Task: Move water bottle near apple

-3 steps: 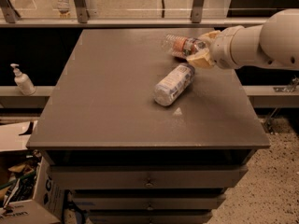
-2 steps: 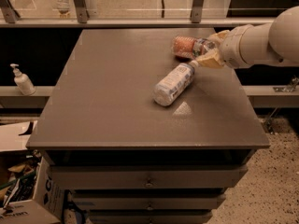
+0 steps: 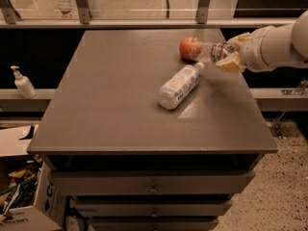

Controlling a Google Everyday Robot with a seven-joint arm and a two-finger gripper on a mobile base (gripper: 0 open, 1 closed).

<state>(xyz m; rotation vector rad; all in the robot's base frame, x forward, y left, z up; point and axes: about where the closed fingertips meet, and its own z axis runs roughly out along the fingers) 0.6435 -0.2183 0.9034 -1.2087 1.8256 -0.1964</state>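
Observation:
The red apple (image 3: 189, 47) sits on the grey table (image 3: 115, 114) at the back right. The clear water bottle (image 3: 211, 51) lies level just to the apple's right, its far end touching or almost touching the apple. My gripper (image 3: 230, 56) comes in from the right edge and is shut on the bottle's right end, with tan fingers (image 3: 232, 64) above and below it. Whether the bottle rests on the table or hangs just above it I cannot tell.
A second bottle with a white-blue label (image 3: 179, 86) lies on its side mid-table, in front of the apple. A soap dispenser (image 3: 22, 83) stands on a ledge at the left. Cardboard boxes (image 3: 19, 201) sit on the floor at the lower left. Drawers (image 3: 153, 183) are below the tabletop.
My arm and the held water bottle have shifted to the right. The apple, before partly covered by the bottle and gripper, now mostly shows.

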